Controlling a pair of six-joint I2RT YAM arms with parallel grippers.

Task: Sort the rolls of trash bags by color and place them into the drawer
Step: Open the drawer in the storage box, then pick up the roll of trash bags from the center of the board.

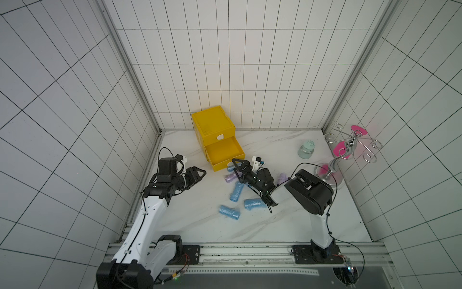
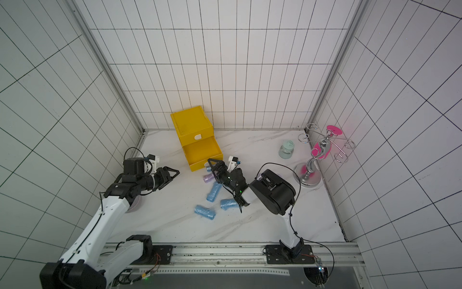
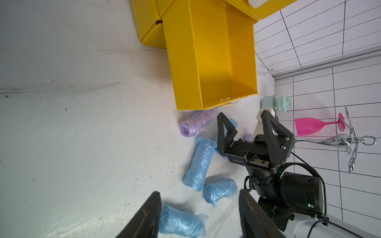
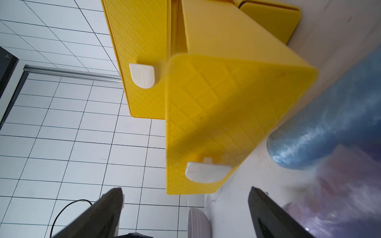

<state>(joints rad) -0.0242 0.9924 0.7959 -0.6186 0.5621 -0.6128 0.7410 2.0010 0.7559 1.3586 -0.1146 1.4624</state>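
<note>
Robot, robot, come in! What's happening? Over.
Left gripper open, empty. Right gripper open by lower drawer's front. It's pulled out, empty. Blue rolls, lilac rolls on table. Nothing blocking.

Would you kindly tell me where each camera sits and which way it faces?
Top views: high at the front, looking down on table, left arm, right arm.
Left wrist: behind left tool, facing open drawer, blue rolls, right tool; own fingers show.
Right wrist: low behind right tool, facing drawer front; own fingers show.
Shared: yellow drawer in all.
</note>
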